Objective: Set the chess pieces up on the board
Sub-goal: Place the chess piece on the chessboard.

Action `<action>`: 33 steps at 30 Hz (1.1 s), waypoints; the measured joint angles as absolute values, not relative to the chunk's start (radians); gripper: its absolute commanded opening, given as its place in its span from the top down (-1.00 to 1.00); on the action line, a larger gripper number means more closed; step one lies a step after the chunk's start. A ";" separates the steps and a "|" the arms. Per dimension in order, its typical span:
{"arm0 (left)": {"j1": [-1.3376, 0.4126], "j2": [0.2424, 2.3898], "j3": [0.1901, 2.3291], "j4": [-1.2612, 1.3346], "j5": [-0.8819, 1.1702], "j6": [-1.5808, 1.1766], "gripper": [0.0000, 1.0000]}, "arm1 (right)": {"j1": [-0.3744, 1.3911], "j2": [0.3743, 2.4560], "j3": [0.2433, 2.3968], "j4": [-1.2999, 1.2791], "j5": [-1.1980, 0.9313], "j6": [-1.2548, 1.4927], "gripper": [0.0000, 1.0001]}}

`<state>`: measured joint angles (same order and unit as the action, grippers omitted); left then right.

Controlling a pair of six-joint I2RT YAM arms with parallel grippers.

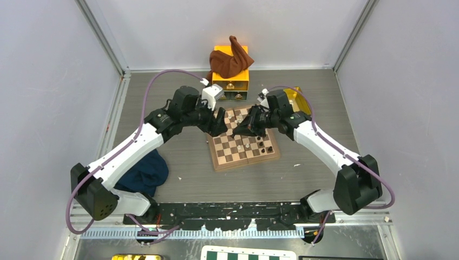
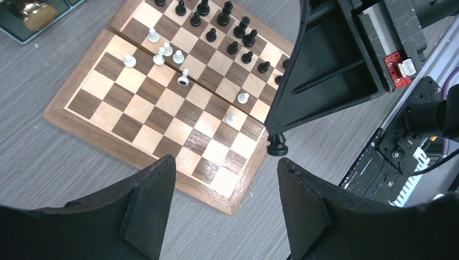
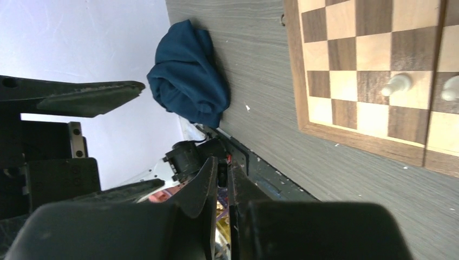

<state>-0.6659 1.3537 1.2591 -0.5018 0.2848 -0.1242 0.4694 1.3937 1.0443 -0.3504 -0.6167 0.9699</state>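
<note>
Fingers of the left end effector [image 2: 226,162] stand apart, empty, over a corner of the board [image 2: 142,120]. The right end effector [image 2: 275,129] clamps a dark piece [image 2: 277,146] just off the board's edge. The wooden checkered board lies mid-bench, with cream pieces [image 2: 162,54] scattered and dark pieces [image 2: 224,16] clustered. A blue cloth [image 3: 187,76] lies toward the bench's left edge.

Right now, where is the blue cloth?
Top view: the blue cloth lies left of the board, partly hidden by the left arm.

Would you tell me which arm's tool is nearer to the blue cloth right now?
Left. The left tool hovers over the board near its left edge, the side where the blue cloth lies; the right tool hangs farther right above it.
</note>
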 measured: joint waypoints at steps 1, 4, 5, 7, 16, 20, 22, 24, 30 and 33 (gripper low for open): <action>-0.666 1.343 1.253 -0.497 0.278 -0.128 -0.41 | 0.469 1.385 1.047 -0.364 -0.601 0.955 0.99; -0.666 1.315 1.236 -0.480 0.257 -0.134 -0.42 | 0.469 1.351 1.054 -0.407 -0.551 0.907 0.99; -0.666 1.308 1.230 -0.475 0.250 -0.138 -0.42 | 0.469 1.340 1.056 -0.424 -0.530 0.887 0.99; -0.666 1.298 1.220 -0.464 0.235 -0.146 -0.43 | 0.469 1.318 1.057 -0.453 -0.485 0.849 0.99; -0.666 1.290 1.185 -0.446 0.194 -0.157 -0.44 | 0.475 1.147 1.029 -0.578 -0.156 0.620 0.99; -0.666 1.281 1.170 -0.437 0.180 -0.159 -0.44 | 0.486 1.076 0.957 -0.582 0.012 0.543 0.99; -0.666 1.277 1.164 -0.432 0.175 -0.161 -0.44 | 0.496 1.054 0.906 -0.579 0.098 0.510 0.98; -0.666 1.273 1.156 -0.424 0.171 -0.164 -0.44 | 0.508 1.043 0.856 -0.577 0.175 0.486 0.99; -0.666 1.262 1.128 -0.406 0.157 -0.178 -0.44 | 0.553 1.040 0.761 -0.530 0.360 0.440 0.99; -0.666 1.254 1.119 -0.399 0.155 -0.180 -0.44 | 0.571 1.041 0.725 -0.476 0.429 0.422 0.99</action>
